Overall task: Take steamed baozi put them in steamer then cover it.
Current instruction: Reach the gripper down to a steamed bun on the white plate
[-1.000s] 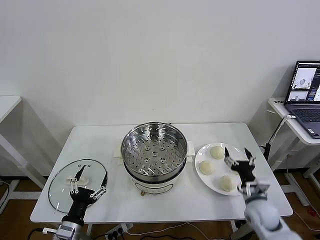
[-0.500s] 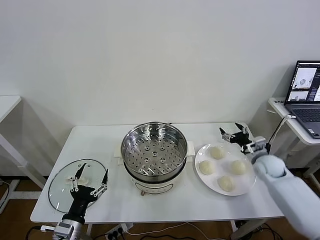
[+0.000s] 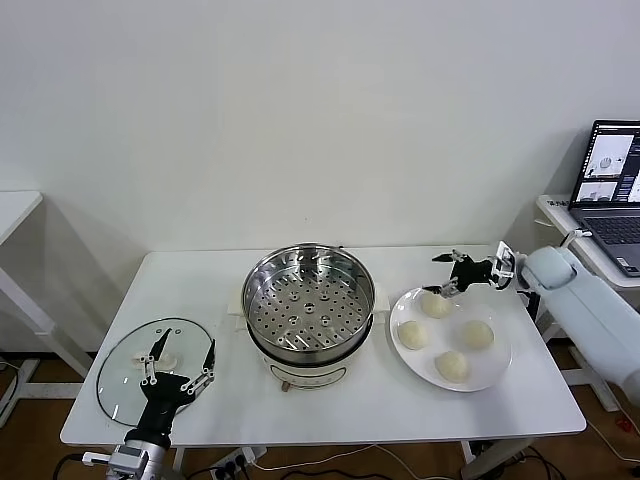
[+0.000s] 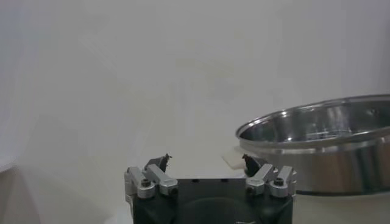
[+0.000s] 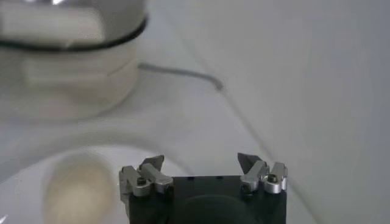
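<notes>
The steamer (image 3: 310, 300) stands open and empty at the table's middle; its steel wall (image 4: 329, 143) and white base (image 5: 67, 73) show in the wrist views. Four baozi lie on a white plate (image 3: 500, 358) to its right: back (image 3: 436, 305), left (image 3: 412, 334), right (image 3: 478, 333), front (image 3: 453, 366). My right gripper (image 3: 443, 275) is open and empty, reaching in from the right just above the back baozi (image 5: 73, 189); its jaws (image 5: 200, 159) hold nothing. The cover (image 3: 125, 370) lies flat at the front left. My left gripper (image 3: 187, 337) is open over it (image 4: 206, 159).
A laptop (image 3: 610, 190) sits on a side table at the far right, close behind my right arm. A grey cord (image 5: 183, 73) runs along the table behind the steamer. Another white table's corner (image 3: 15, 210) stands at the far left.
My right arm has swung from the plate's right side round to the back right, and its open gripper now hangs over the back baozi. The left arm has not moved.
</notes>
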